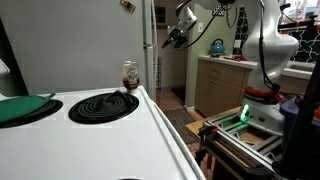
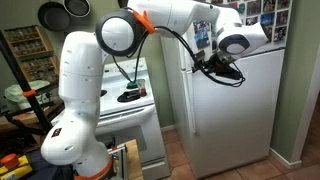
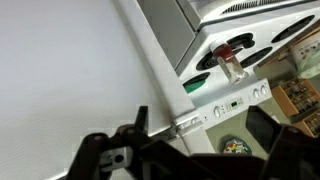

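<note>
My gripper (image 2: 222,68) hangs open in the air, close to the front of a white fridge (image 2: 235,120), near its edge on the stove's side and about level with the seam between the upper and lower doors. In the wrist view the two dark fingers (image 3: 140,122) stand wide apart with nothing between them. The fridge's white face (image 3: 70,70) fills the left of that view, and a small white bracket (image 3: 187,122) sits on its edge. In an exterior view the gripper (image 1: 178,36) shows beyond the fridge's corner (image 1: 148,40).
A white stove (image 1: 110,135) with coil burners (image 1: 103,104) stands beside the fridge. A jar with a white lid (image 1: 130,75) stands at its back, and a green item (image 1: 25,106) lies on it. Behind are a wooden counter (image 1: 220,85) with a teal kettle (image 1: 217,46), and the robot's white base (image 2: 75,140).
</note>
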Robot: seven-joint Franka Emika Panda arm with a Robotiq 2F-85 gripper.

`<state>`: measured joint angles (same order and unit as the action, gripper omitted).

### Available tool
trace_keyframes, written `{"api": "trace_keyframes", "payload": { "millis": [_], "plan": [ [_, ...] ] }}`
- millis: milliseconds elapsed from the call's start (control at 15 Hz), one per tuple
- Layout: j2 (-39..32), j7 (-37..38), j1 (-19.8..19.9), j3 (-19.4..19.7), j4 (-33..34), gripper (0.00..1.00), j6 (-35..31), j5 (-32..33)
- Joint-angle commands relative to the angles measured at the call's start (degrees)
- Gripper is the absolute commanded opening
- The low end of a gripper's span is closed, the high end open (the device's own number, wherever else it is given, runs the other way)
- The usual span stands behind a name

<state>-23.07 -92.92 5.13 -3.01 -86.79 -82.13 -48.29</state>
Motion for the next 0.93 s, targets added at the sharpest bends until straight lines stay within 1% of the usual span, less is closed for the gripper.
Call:
{"api": "trace_keyframes", "payload": {
  "millis": [0, 400, 667, 733, 867],
  "plan": [
    [7.21, -2.32, 0.86, 2.61, -5.57, 1.0, -4.51, 3.2],
    [15.15, -1.73, 2.55, 5.51, -9.37, 1.0, -9.6, 5.98],
    [19.01, -0.02, 2.86, 6.88, -11.76, 1.0, -10.18, 7.13],
    [15.45, -0.29, 2.9, 6.65, -7.22, 1.0, -7.8, 5.82],
    [16.89, -0.1, 2.9, 7.08, -8.42, 1.0, -8.02, 6.1]
  ]
}}
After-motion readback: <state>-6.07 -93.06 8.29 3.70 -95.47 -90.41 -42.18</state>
